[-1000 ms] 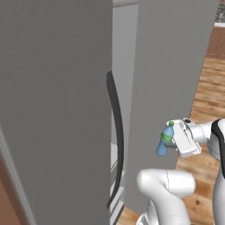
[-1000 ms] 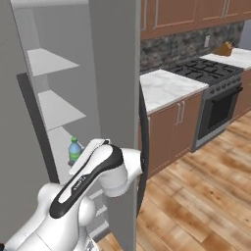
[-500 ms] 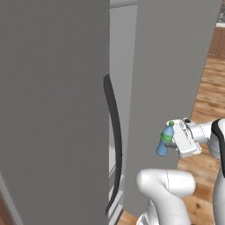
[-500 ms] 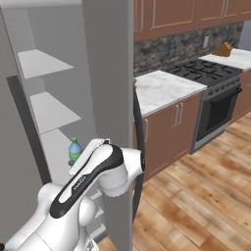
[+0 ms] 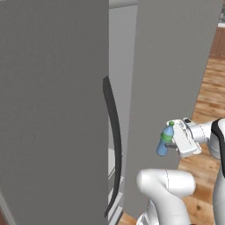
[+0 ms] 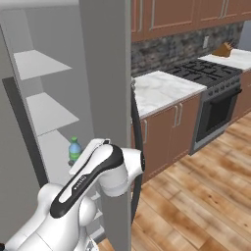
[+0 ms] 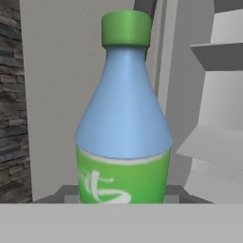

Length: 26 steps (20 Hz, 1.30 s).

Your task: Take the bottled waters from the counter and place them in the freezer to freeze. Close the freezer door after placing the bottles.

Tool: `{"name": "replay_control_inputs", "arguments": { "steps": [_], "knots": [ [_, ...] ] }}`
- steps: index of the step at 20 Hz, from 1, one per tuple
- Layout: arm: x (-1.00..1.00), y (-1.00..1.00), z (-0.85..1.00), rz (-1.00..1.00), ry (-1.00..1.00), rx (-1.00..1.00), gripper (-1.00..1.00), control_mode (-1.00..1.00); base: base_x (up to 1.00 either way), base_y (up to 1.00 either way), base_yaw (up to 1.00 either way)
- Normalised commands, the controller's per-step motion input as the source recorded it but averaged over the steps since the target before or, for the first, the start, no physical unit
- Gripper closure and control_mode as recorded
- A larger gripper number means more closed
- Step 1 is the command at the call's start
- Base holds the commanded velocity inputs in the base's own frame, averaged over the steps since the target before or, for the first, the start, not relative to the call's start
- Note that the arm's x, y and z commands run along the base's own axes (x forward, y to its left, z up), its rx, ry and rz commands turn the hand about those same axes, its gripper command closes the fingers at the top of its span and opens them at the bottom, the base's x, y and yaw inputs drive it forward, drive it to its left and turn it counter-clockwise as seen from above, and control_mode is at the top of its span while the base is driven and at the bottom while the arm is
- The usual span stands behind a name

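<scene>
I hold one bottled water, a blue bottle with a green cap and green label, upright in my gripper, which is shut on its lower body. In the left base view the bottled water sticks out to the left of my gripper, in front of the freezer's open right door. From the right base view the bottled water stands out against the freezer's inner shelves, with my gripper covering the bottle's lower part. The marble counter lies to the right of the freezer.
The freezer's closed left door carries a long dark handle close to my arm's left. A dark stove stands beyond the counter, with brown cabinets below. Wooden floor spreads out to the right.
Both base views have shifted a little, so the camera has moved relative to the freezer. The bottle stays gripped in the same place beside the hand.
</scene>
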Motion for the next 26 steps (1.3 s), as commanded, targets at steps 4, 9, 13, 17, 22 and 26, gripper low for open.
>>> {"name": "replay_control_inputs", "arguments": {
  "steps": [4, 9, 13, 17, 22, 26],
  "knots": [
    [0.00, 0.00, 0.00, 0.00, 0.00, 0.00, 1.00, 1.00, 0.27, 0.09, 0.00],
    [0.00, 0.00, 0.00, 0.00, 0.00, 0.00, 1.00, 1.00, 0.19, 0.06, 0.00],
    [0.00, 0.00, 0.00, 0.00, 0.00, 0.00, 1.00, 1.00, 0.11, 0.09, 0.00],
    [0.08, 0.22, 0.00, -0.04, 0.00, 0.00, 1.00, -1.00, 0.02, 0.05, 0.00],
    [0.19, 0.48, 0.00, -0.13, 0.00, 0.00, 1.00, -1.00, 0.00, 0.00, 0.00],
    [0.48, 0.48, 0.00, -0.18, 0.00, 0.00, 1.00, -1.00, 0.00, 0.00, 0.00]
  ]
}}
